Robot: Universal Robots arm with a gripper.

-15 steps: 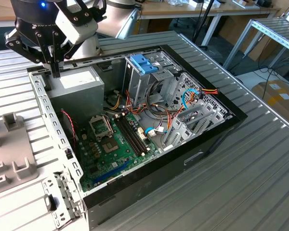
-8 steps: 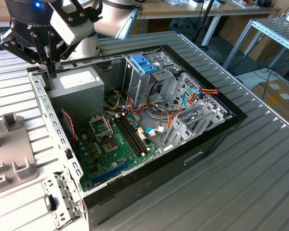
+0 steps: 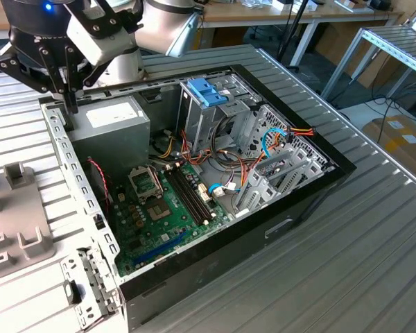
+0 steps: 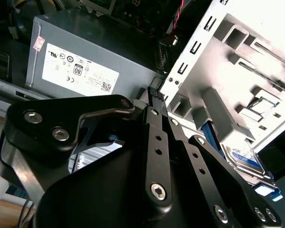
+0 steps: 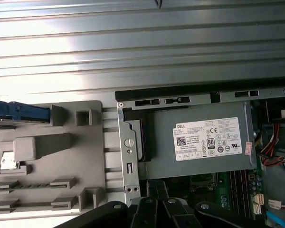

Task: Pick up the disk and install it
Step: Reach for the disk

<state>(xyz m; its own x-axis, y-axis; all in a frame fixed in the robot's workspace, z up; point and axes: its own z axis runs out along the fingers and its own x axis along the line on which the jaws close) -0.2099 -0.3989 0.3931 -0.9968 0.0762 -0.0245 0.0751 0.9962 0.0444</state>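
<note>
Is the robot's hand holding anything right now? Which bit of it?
Nothing. The end effector hangs empty by the power supply, and the disk lies on the grey tray, untouched.

We hang our gripper (image 3: 71, 105) pointing downward below the wrist (image 3: 102, 36), its fingers (image 4: 154, 124) pressed together.

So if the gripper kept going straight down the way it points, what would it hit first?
Most likely the computer case's perforated metal rim, right beside the power supply. The gripper hangs over that corner, though depth is unclear.
</note>
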